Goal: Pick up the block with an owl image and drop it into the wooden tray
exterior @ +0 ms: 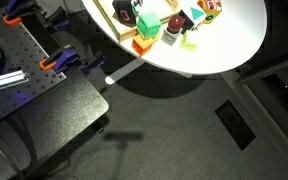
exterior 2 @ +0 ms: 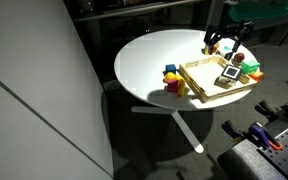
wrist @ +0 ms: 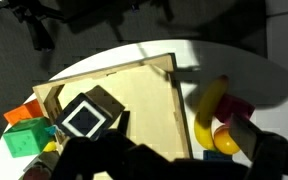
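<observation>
while the gripper point(exterior 2: 227, 44) hangs over the block-holding end of the wooden tray point(exterior 2: 206, 86), its fingers stand spread with nothing between them. wooden tray: pale, thin-rimmed, flat on the round white table point(exterior 2: 149, 60); long axis not tellable. in the tray: block with a black-framed white face point(wrist: 84, 119), face up, turned cornerwise to the rim. its print is too blurred to read, owl unconfirmed. outside the rim: green block, orange block, yellow piece point(wrist: 208, 108), red block point(wrist: 236, 107).
</observation>
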